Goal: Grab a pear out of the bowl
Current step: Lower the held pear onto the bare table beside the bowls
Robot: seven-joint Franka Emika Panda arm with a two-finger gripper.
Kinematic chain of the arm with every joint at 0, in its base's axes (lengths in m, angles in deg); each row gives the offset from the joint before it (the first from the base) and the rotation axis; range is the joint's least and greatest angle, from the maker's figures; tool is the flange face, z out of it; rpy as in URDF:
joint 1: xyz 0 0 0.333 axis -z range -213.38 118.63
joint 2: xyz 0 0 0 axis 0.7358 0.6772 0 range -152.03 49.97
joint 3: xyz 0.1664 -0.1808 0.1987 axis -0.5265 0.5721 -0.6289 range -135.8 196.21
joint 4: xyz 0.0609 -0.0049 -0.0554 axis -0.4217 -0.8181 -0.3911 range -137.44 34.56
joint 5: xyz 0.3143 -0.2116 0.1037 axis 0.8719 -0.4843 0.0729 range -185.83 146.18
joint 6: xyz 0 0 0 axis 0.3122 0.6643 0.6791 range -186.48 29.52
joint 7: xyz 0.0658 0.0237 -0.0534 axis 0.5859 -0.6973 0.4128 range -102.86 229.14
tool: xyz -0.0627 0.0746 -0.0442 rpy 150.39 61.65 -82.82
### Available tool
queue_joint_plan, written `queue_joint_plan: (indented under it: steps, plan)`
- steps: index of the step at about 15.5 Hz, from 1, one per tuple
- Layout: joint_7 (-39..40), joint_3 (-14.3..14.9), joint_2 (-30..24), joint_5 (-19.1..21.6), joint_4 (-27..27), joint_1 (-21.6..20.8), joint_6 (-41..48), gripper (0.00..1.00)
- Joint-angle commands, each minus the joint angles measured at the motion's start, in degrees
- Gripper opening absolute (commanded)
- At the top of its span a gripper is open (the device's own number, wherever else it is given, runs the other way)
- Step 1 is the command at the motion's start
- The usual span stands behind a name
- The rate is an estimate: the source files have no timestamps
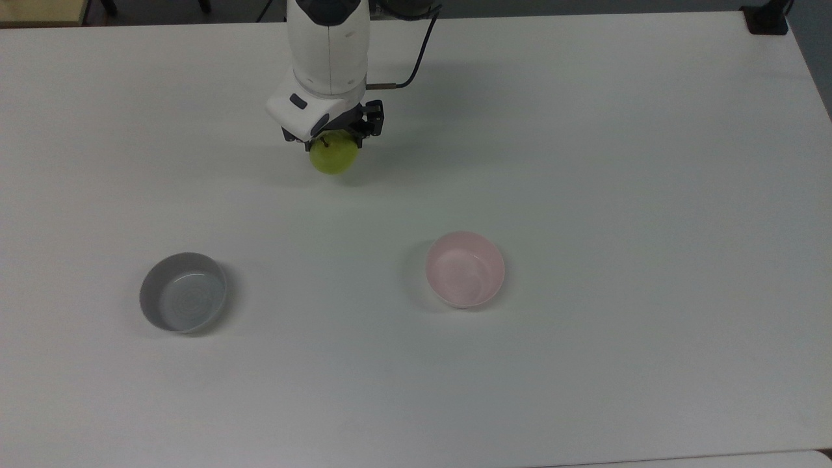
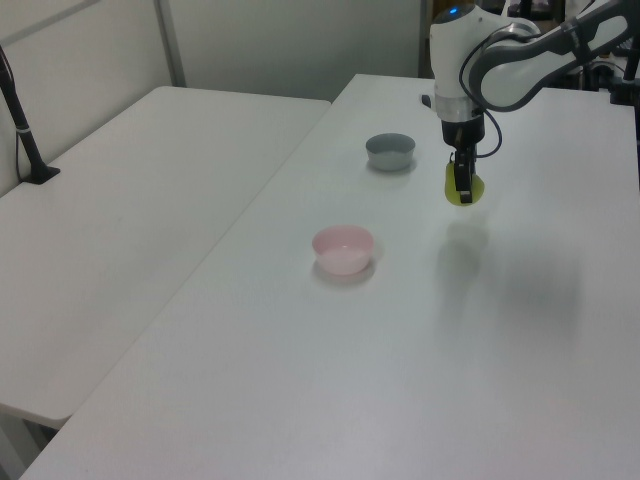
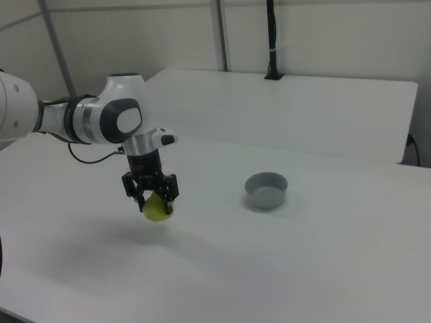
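Note:
The yellow-green pear [image 1: 334, 159] hangs above the white table, and my gripper [image 1: 333, 146] is shut on its upper part from above. In the left view the pear [image 2: 468, 191] sits in the gripper [image 2: 461, 185] with its shadow on the table below it. The right view has the pear [image 3: 159, 210] under the gripper [image 3: 153, 195], clear of the surface. The pale pink bowl [image 1: 465, 268] stands empty toward the top view's lower right of the pear, well apart from it. It is also the nearer bowl [image 2: 343, 248] in the left view.
An empty grey bowl [image 1: 183, 292] stands at the top view's lower left; it appears beside the arm [image 2: 390, 150] in the left view and at the right view's right [image 3: 266, 190]. A second white table [image 2: 130, 200] adjoins. A black post [image 3: 271, 40] stands on it.

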Motion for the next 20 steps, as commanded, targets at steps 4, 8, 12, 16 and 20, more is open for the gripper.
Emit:
queue_joint_plan:
  steps: [4,8,12,16,20]
  plan:
    - [0.57,0.55,1.2,-2.51,-4.5,-0.03,-5.53,0.3]
    - [0.57,0.63,2.09,-2.68,-4.5,0.14,-6.06,0.36]
    - [0.3,0.63,2.97,-2.77,-4.32,0.32,-5.97,0.85]
    - [0.22,0.72,2.7,-2.77,-3.97,0.32,-5.62,1.0]
    - [-0.92,0.89,1.3,-2.16,-1.43,0.32,-4.13,1.0]
